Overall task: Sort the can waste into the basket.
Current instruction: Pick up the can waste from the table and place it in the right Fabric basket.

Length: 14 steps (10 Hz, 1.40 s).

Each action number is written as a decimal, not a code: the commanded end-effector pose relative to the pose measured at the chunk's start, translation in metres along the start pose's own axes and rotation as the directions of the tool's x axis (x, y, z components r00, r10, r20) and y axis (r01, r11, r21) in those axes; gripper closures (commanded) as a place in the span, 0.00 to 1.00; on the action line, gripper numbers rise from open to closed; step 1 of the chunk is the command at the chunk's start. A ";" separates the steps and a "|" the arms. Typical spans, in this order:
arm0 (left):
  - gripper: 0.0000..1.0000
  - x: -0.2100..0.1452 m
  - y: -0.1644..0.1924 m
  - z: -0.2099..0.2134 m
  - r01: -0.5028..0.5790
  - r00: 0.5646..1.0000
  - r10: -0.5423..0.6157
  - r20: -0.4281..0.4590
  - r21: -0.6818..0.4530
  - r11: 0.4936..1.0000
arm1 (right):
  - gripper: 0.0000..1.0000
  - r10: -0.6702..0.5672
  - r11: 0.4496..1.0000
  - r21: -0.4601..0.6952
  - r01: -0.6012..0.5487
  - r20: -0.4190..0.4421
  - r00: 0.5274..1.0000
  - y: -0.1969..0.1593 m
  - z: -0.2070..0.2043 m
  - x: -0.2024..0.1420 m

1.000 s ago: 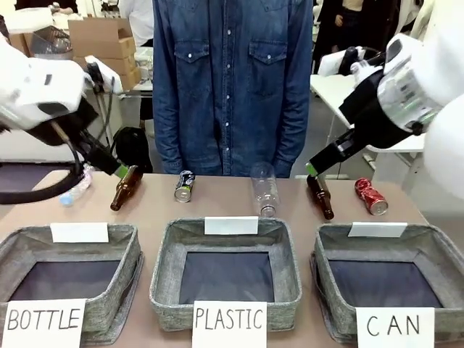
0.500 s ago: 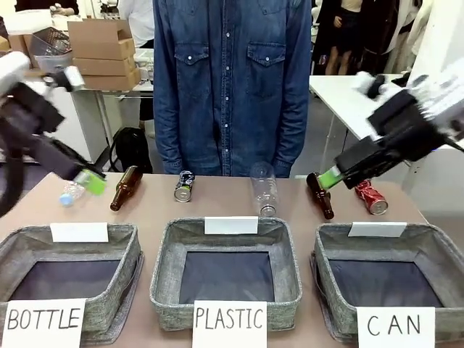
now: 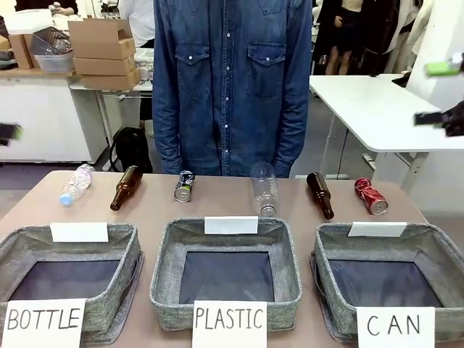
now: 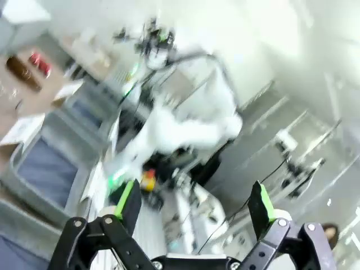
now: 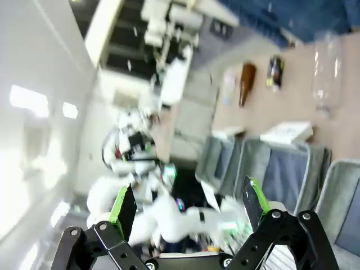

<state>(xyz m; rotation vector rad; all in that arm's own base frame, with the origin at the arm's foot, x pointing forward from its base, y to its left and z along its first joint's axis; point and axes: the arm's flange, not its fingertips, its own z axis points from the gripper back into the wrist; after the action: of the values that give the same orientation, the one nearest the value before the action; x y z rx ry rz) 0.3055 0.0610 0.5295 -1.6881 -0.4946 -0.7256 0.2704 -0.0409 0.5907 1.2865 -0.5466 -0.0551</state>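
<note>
The left gripper (image 4: 194,198) is pointing out into the room in its blurred wrist view. Its jaws are standing wide apart and gripping nothing.

In the front view, a row of things is lying along the far part of the table (image 3: 217,206), in front of a person (image 3: 232,87) in a denim shirt. From the left of the frame these are the left clear bottle (image 3: 76,183), the left brown bottle (image 3: 125,188) and the blue can (image 3: 184,186). The can is lying left of centre, beyond the gap between the first two baskets. Next are the middle clear bottle (image 3: 264,190) and the right brown bottle (image 3: 320,194). The red can (image 3: 370,196) is lying last, near the right bottle but apart from it, on the table just beyond the far rim of the CAN basket (image 3: 428,233).

Three grey baskets are sitting along the lower part of the frame: the BOTTLE basket (image 3: 29,235) at lower left, the PLASTIC basket (image 3: 163,268) in the middle and the CAN basket at lower right. The last is carrying its sign (image 3: 395,326) on the near side, and its dark inside is holding no can.

The right gripper (image 5: 188,202) is showing at the upper right edge of the front view, well above the table. In its wrist view its jaws are spreading wide, with nothing between them.
</note>
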 end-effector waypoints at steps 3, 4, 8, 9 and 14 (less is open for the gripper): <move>0.00 0.000 0.000 0.000 0.000 1.000 0.000 0.000 0.000 1.000 | 0.00 0.011 1.000 -0.025 -0.009 0.096 0.995 0.004 0.018 0.004; 0.00 0.000 0.000 0.000 0.000 1.000 0.000 0.000 0.000 1.000 | 0.00 0.011 1.000 -0.025 -0.009 0.096 0.995 0.004 0.018 0.004; 0.00 0.000 0.000 0.000 0.000 1.000 0.000 0.000 0.000 1.000 | 0.00 0.018 0.998 -0.064 -0.011 0.100 0.995 0.006 0.015 0.001; 0.00 0.000 0.000 0.000 0.000 1.000 0.000 0.000 0.000 1.000 | 0.00 0.320 0.940 -0.099 -0.327 -0.078 0.944 0.002 0.004 -0.001; 0.00 0.000 0.000 0.000 0.000 1.000 0.000 0.000 0.000 1.000 | 0.00 0.354 -0.089 -0.885 -0.457 -0.457 0.816 -0.036 -0.041 -0.005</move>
<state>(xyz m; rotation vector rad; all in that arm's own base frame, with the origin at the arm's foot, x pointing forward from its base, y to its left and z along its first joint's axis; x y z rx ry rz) 0.3054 0.0579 0.5281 -1.6801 -0.4823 -0.6984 0.2953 -0.0088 0.5711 0.3583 -0.6400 0.1906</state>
